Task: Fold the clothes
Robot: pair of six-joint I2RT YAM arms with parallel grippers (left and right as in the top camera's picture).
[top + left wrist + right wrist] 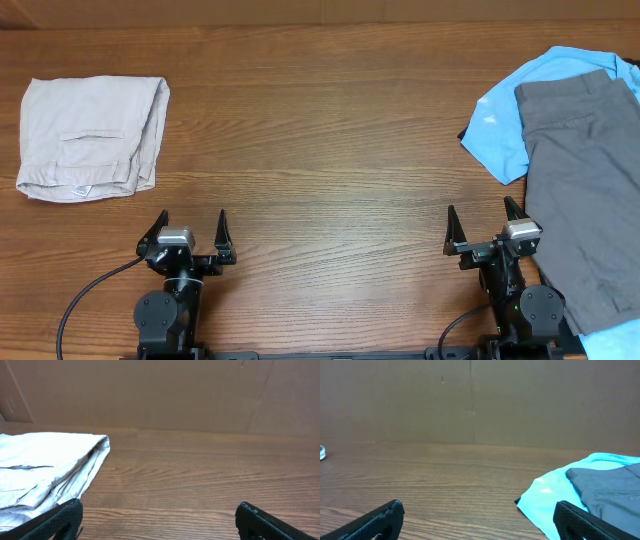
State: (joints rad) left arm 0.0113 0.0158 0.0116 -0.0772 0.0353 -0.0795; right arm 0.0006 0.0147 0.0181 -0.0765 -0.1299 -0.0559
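Observation:
The dark grey shorts [585,190] lie flat at the table's right side, on top of a light blue T-shirt [505,125]; a slit pocket shows near the top. They also show in the right wrist view [615,492]. My right gripper [482,225] is open and empty at the front edge, just left of the shorts; in its wrist view [477,510] the fingers are spread wide. My left gripper [192,230] is open and empty at the front left, its fingers also spread wide in its wrist view [160,512].
Folded pale beige shorts [92,135] lie at the far left, also in the left wrist view [47,467]. A cardboard wall [470,400] stands behind the wooden table [320,150].

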